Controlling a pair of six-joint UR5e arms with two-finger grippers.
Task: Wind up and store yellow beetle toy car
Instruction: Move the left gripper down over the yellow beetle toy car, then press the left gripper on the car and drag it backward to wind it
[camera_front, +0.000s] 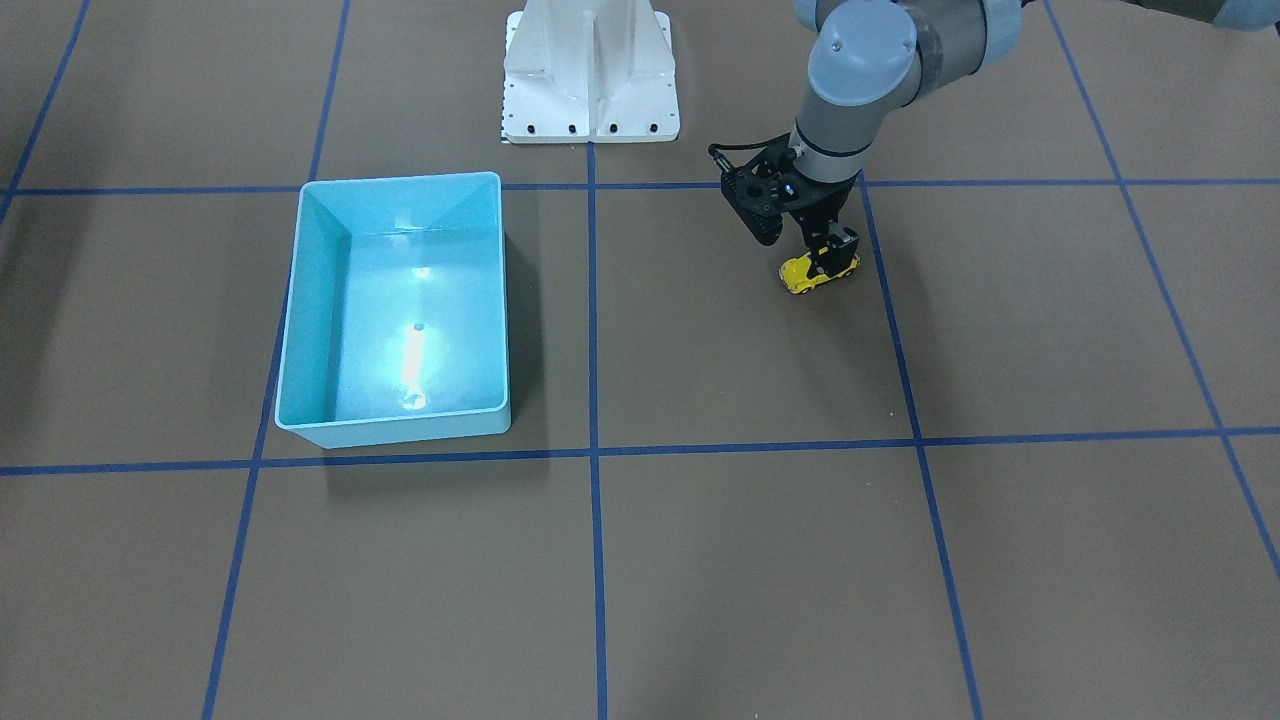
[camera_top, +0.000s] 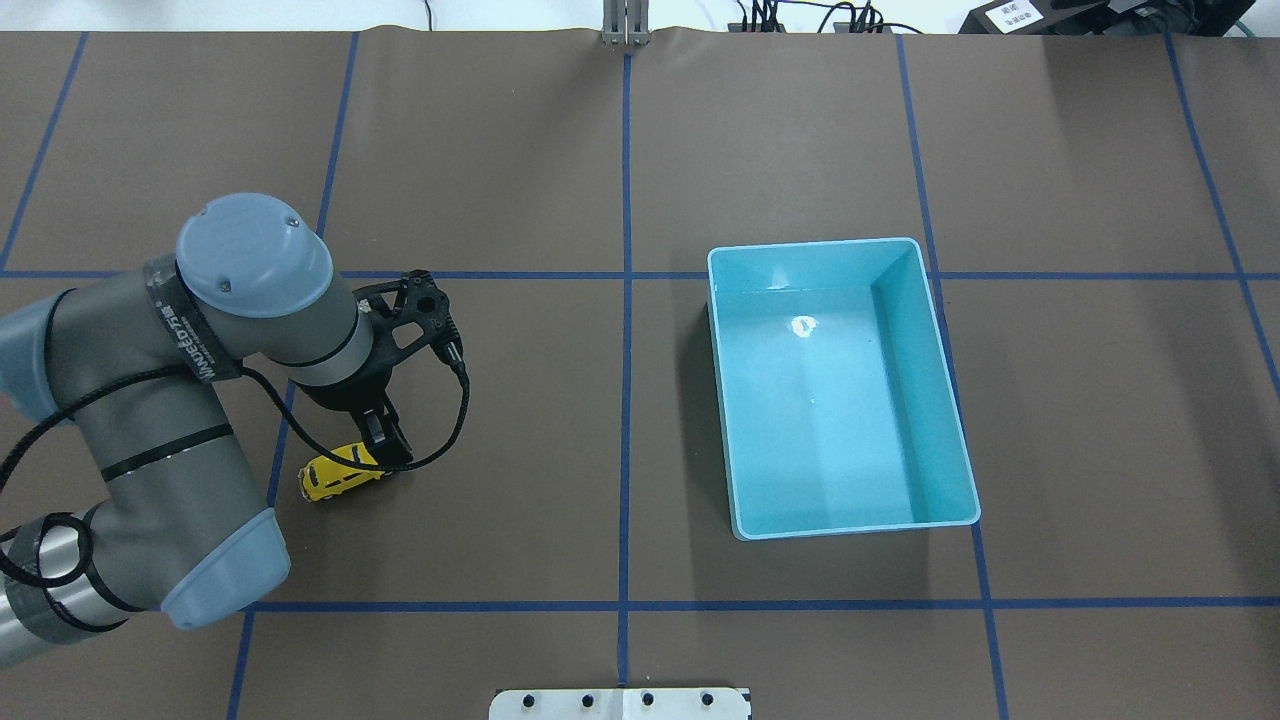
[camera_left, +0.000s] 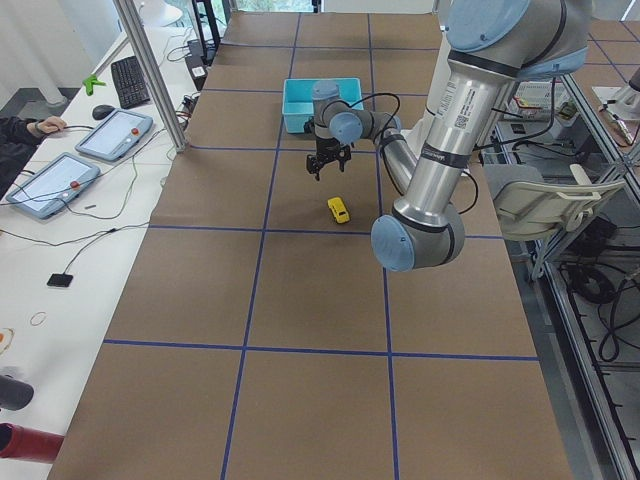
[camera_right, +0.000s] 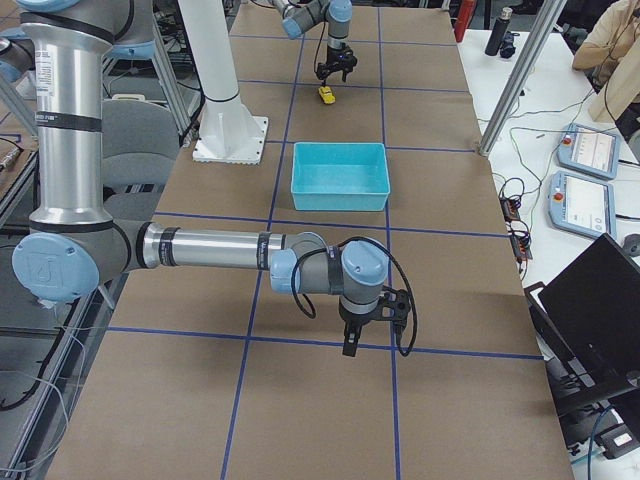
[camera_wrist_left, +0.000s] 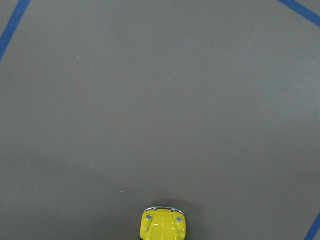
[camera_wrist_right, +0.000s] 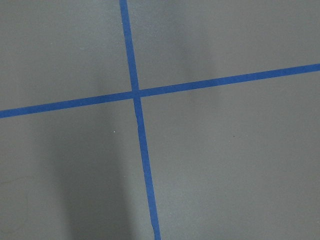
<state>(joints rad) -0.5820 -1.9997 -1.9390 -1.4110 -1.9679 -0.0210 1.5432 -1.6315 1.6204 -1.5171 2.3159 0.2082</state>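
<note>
The yellow beetle toy car stands on its wheels on the brown table, on my left side. It also shows in the overhead view and its nose is at the bottom edge of the left wrist view. My left gripper points down over it, its fingers wide open above the body. The blue bin stands empty on my right side. My right gripper hangs over the table far from both, and it is wide open.
The white robot base plate stands at my edge of the table, between the two arms. Blue tape lines divide the table into squares. Operators' tablets lie on a side bench beyond the table.
</note>
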